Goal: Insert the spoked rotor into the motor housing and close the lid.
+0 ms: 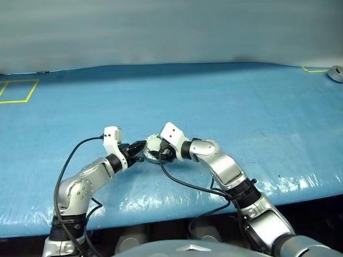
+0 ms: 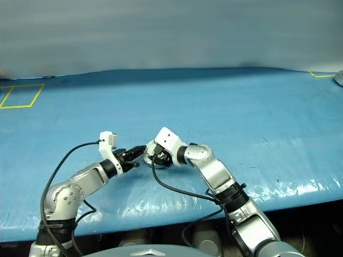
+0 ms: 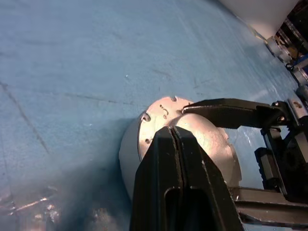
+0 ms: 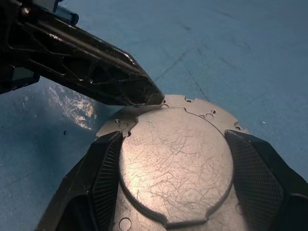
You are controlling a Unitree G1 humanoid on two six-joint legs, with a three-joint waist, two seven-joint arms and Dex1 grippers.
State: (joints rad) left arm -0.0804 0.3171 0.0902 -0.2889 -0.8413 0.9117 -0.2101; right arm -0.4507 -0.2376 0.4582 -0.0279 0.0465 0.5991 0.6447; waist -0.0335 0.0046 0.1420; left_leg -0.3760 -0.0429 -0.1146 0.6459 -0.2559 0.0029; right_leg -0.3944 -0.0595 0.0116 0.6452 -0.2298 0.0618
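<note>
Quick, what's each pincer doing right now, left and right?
Left pincer: closed, empty, tips against the lid.
Right pincer: gripping the lid by its sides.

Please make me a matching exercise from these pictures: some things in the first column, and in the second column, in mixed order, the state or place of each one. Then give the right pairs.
Column 1
1. left claw
2. right claw
3. lid
4. blue table cover

Column 2
a. lies under everything, with yellow tape marks near its far corners
b. shut, its tip at the rim of the metal disc
c. round grey metal, plain face with a raised circle showing
d. one finger on each side of the disc

Pairs: 1-b, 2-d, 3-c, 4-a
</note>
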